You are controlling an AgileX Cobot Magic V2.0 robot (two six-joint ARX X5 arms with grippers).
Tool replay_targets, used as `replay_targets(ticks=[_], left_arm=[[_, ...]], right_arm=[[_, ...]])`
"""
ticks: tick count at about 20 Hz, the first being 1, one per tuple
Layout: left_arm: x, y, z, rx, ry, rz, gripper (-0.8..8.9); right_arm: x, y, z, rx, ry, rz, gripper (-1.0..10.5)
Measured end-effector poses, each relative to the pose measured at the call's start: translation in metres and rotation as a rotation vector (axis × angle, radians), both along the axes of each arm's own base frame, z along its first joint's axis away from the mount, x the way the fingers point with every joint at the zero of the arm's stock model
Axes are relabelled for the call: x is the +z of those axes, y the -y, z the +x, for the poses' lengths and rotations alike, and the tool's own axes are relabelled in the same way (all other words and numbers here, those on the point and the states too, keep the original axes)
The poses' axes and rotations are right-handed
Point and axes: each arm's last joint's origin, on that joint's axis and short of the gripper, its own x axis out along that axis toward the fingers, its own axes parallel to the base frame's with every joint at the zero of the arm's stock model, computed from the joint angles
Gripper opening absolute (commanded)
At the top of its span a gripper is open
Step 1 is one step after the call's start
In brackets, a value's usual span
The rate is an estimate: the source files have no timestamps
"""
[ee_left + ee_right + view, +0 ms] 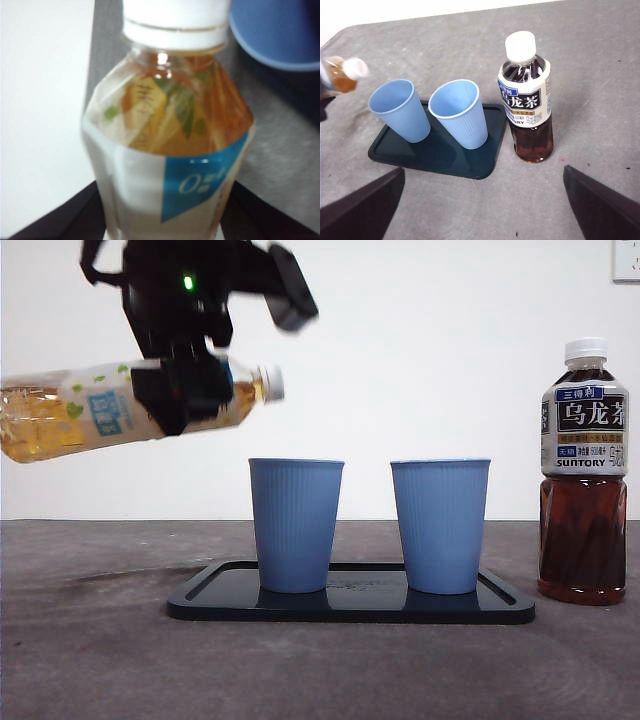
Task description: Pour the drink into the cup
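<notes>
Overhead, left fingers tilt capped bottle beside cup.

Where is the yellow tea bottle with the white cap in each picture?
Front view: the yellow tea bottle is high on the left, tipped nearly flat, gripped by the left hand, cap toward the cups.
Left wrist view: the bottle fills the middle, cap on.
Right wrist view: only its capped neck shows at the left edge.
Shared landmark: the blue cup nearest the cap.
</notes>
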Motion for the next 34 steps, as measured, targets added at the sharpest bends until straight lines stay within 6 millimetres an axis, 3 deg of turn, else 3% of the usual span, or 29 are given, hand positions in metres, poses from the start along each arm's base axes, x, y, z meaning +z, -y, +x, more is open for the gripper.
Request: replay_targets(ticks=[6, 11, 16, 18, 26, 34], left_arm=[[0.044, -0.031, -0.015, 0.056, -0.011, -0.411, 2.08], [0.081, -0.083, -0.017, 0.137, -0.007, -0.751, 2.08], [0.096, -0.117, -0.017, 0.109, 0.066, -1.013, 2.08], [0.084, -0.124, -0.016, 0.106, 0.093, -1.06, 2.08], [-0.021, -0.132, -0.008, 0.145, 0.174, -1.203, 2.08], [-0.051, -0.126, 0.019, 0.132, 0.272, -1.291, 2.08]], right_arm=[[0.0, 0.0, 0.0, 0.001, 0.0, 0.0, 5.1], [0.0, -0.003, -0.001, 0.097, -0.01, 0.043, 5.1], [0.001, -0.005, -0.002, 0.173, -0.019, 0.076, 5.1], [0.001, -0.005, -0.003, 0.189, -0.021, 0.083, 5.1], [-0.002, -0.005, -0.004, 0.195, -0.051, 0.082, 5.1], [-0.005, -0.005, -0.005, 0.186, -0.085, 0.073, 5.1]])
